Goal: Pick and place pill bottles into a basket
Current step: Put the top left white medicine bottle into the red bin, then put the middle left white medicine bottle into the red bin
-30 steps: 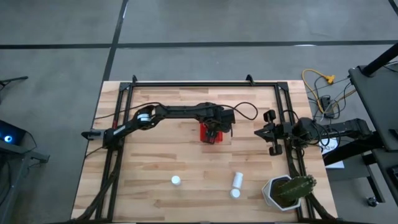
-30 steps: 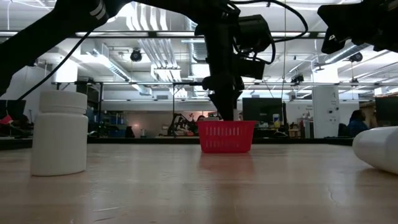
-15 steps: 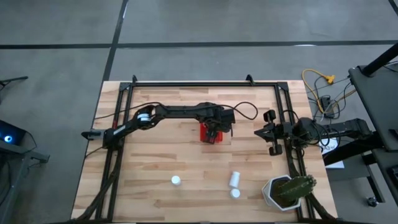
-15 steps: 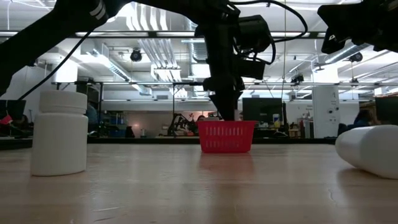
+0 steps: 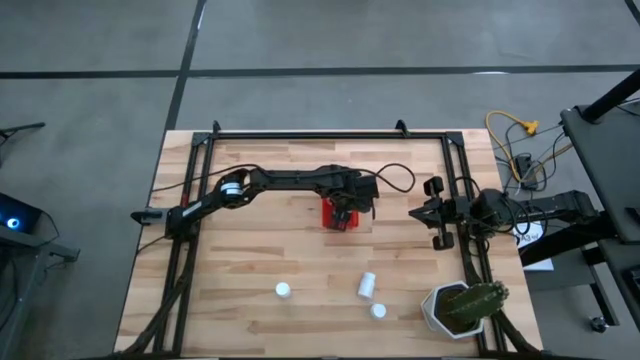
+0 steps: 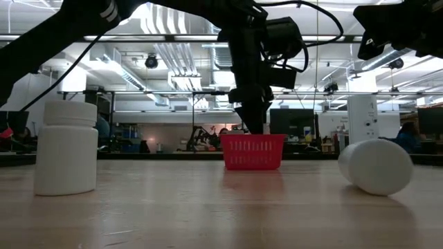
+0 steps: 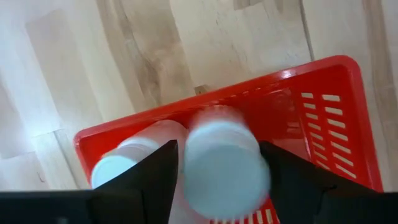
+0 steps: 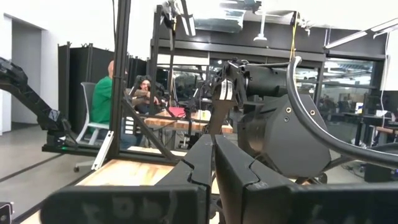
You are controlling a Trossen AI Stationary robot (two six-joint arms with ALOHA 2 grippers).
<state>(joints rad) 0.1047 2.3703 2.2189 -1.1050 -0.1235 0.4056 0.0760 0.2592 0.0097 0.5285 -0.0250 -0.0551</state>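
Observation:
My left gripper (image 5: pixel 341 218) hangs over the red basket (image 5: pixel 327 212), pointing steeply down, open. In the left wrist view a white pill bottle (image 7: pixel 224 165) shows blurred between its fingers (image 7: pixel 163 168), cap up, over the basket (image 7: pixel 336 68); another bottle (image 7: pixel 118 169) lies inside it. On the near part of the table one bottle (image 5: pixel 283 290) stands upright, one (image 5: pixel 367 285) lies on its side, and a third (image 5: pixel 378 311) stands close by. My right gripper (image 5: pixel 420 212) waits shut at the table's right side.
A white pot with a green plant (image 5: pixel 462 308) stands at the table's near right corner. A black frame (image 5: pixel 300 133) runs round the table's edges. Bare wood lies between the basket and the near bottles. In the low view the upright bottle (image 6: pixel 67 147) looms at the left.
The bottle lying on its side has rolled along the table toward the left edge, away from the plant pot; no gripper is near it. Both arms have kept still.

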